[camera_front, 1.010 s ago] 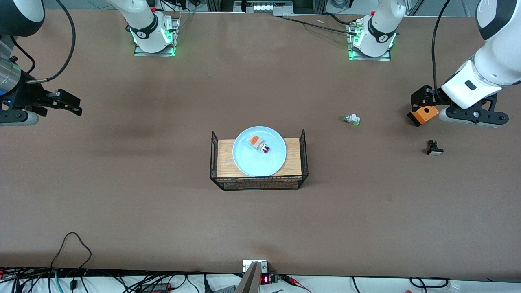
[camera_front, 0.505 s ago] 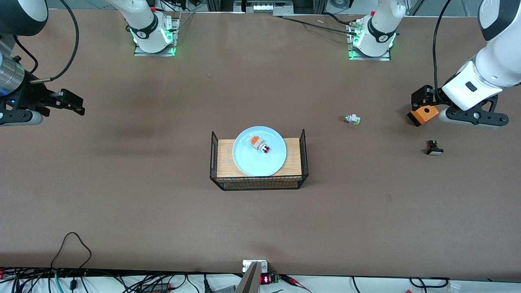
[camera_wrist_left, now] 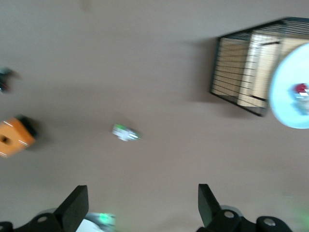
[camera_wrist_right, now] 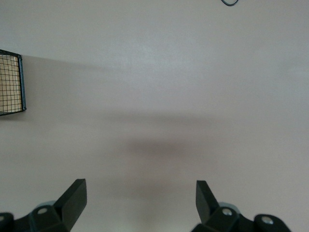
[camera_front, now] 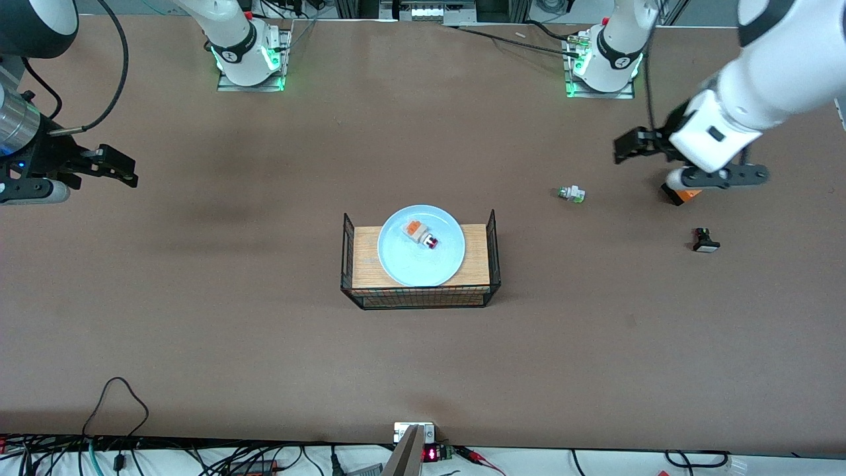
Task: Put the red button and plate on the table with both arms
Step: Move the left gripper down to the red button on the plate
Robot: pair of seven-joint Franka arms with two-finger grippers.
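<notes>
The pale blue plate (camera_front: 415, 266) sits on a small wooden-topped wire rack (camera_front: 423, 299) at the middle of the brown table (camera_front: 264, 357). The red button (camera_front: 421, 235), white and orange with a dark red cap, lies on the plate. My left gripper (camera_front: 624, 147) is open and empty, in the air over bare table toward the left arm's end. Its wrist view shows its open fingers (camera_wrist_left: 77, 205), the plate (camera_wrist_left: 285, 104) and the button (camera_wrist_left: 300, 91). My right gripper (camera_front: 119, 168) is open and empty over bare table at the right arm's end, also shown in its wrist view (camera_wrist_right: 140, 198).
A white-and-green part (camera_front: 571, 194) lies on the table between the rack and the left arm's end. An orange block (camera_front: 681, 195) and a black part with a white cap (camera_front: 705, 240) lie nearer that end. The rack's corner (camera_wrist_right: 10, 82) shows in the right wrist view.
My left arm has swung away from over the orange block toward the table's middle and its base. My right gripper has shifted only slightly. Plate and button have not moved.
</notes>
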